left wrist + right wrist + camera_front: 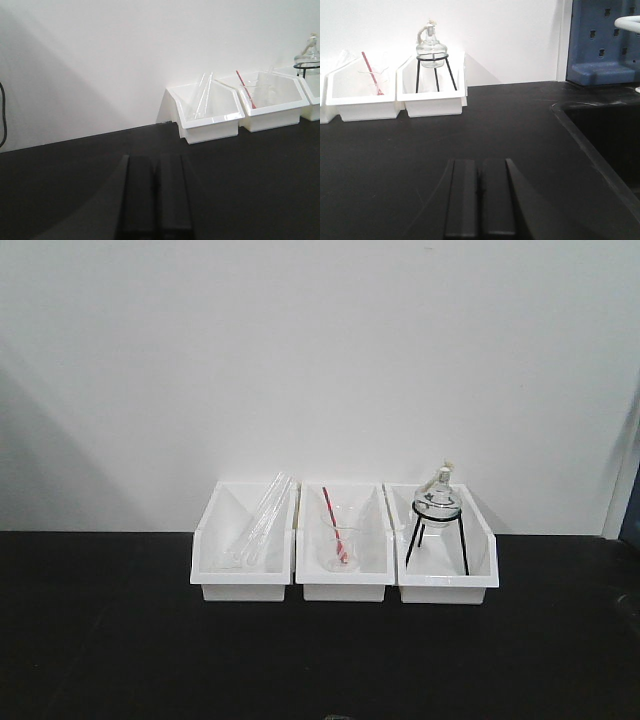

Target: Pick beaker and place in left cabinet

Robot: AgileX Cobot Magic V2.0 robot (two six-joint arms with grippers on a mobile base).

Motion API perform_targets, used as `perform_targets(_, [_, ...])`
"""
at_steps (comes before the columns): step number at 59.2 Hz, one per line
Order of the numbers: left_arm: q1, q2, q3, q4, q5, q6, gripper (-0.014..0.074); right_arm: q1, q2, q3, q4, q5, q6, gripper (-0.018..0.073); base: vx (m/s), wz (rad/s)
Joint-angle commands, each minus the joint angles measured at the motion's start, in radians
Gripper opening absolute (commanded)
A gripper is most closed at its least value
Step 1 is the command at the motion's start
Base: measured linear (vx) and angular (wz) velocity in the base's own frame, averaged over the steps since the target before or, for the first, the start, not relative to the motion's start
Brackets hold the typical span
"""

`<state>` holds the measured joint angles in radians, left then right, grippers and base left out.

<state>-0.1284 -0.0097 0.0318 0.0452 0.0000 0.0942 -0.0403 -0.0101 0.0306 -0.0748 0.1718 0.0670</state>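
The beaker (343,543) stands upright inside the middle bin (344,586) of three white bins. It is of clear glass, and a red and white striped stick (331,524) leans in it with the top end toward the left. The left bin (245,586) is just beside and holds long glass tubes (263,520) which lean against its back wall. The right bin (447,586) on the other side holds a round glass flask (438,502) that sits on a black tripod (412,542). The three bins stand in one row on the black table (320,665), close to the white wall (300,360).

The left gripper (154,170) is well above the table, well apart from the bins, with its two dark fingers pressed together and nothing between them. The right gripper (481,172) is the same: fingers together, holding nothing, well apart from the bins. In the right wrist view a dark sink (600,135) is sunk into the table at the right, and behind it is a blue panel (605,40) with holes.
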Motion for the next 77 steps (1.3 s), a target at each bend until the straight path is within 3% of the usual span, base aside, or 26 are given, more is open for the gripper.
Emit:
perform_targets(1, [-0.001, -0.019, 0.016, -0.003, -0.075, -0.003, 0.0001, -0.007, -0.014, 0.006, -0.013, -0.081, -0.001, -0.0008, 0.00, 0.00])
perform_targets(55, [-0.001, -0.019, 0.016, -0.003, -0.075, -0.003, 0.0001, -0.007, -0.014, 0.006, -0.020, -0.083, 0.015, -0.0008, 0.00, 0.00])
perform_targets(65, [-0.001, -0.019, 0.016, -0.003, -0.075, -0.003, 0.0001, -0.007, -0.014, 0.005, -0.013, -0.128, 0.007, -0.0008, 0.00, 0.00])
perform_targets(77, [-0.001, -0.019, 0.016, -0.003, -0.075, -0.003, 0.0001, -0.007, -0.014, 0.005, -0.006, -0.297, 0.014, -0.0008, 0.00, 0.00])
